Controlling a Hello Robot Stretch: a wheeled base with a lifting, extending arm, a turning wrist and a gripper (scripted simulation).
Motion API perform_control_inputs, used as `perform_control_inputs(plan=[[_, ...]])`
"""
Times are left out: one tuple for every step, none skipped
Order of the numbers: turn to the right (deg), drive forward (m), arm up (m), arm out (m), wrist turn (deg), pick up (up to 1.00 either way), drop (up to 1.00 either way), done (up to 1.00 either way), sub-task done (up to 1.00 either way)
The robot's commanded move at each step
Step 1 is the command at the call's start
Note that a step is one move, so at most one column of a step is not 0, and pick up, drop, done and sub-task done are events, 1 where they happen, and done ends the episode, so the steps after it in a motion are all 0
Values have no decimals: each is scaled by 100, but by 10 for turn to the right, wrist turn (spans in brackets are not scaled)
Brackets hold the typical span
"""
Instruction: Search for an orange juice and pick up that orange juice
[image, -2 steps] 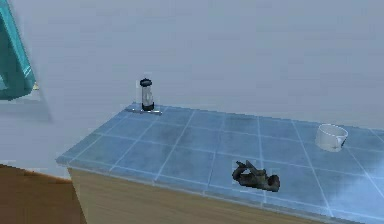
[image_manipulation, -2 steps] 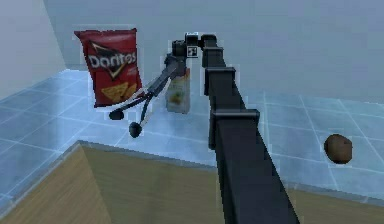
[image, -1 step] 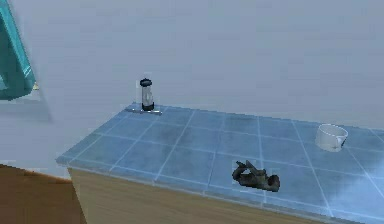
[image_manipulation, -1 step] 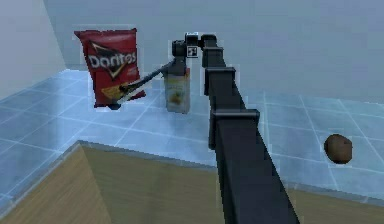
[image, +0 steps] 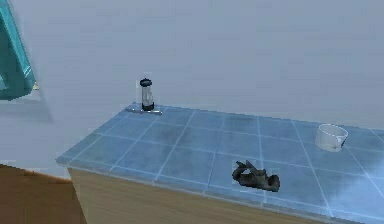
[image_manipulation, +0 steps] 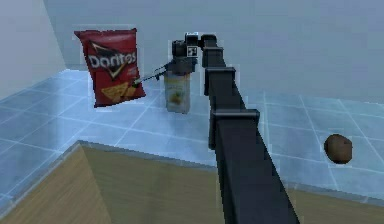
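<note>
Forward view: a blue tiled tabletop (image: 180, 150) carries a shaker (image: 146, 94), a white cup (image: 331, 136) and a dark lump (image: 257, 177). Arm side view: the juice bottle (image_manipulation: 179, 92) stands on the tabletop just beside a red chip bag (image_manipulation: 112, 66). The end effector (image_manipulation: 154, 73) is at it, and I cannot tell whether it grasps anything. A potato (image_manipulation: 338, 148) lies well apart.

The 2 views are softly and evenly lit and fairly bright. In the forward view the blue tiled counter (image: 180, 140) turns paler toward the lower right of the frame, and a soft grey shadow lies on the wall (image: 230, 50) at middle left. In the arm side view the arm (image_manipulation: 238, 140) reads dark, with thin light edges.
</note>
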Motion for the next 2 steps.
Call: perform_control_inputs(plan=[[0,0,0,0,450,0,0,0,0],[0,0,0,0,0,100,0,0,0]])
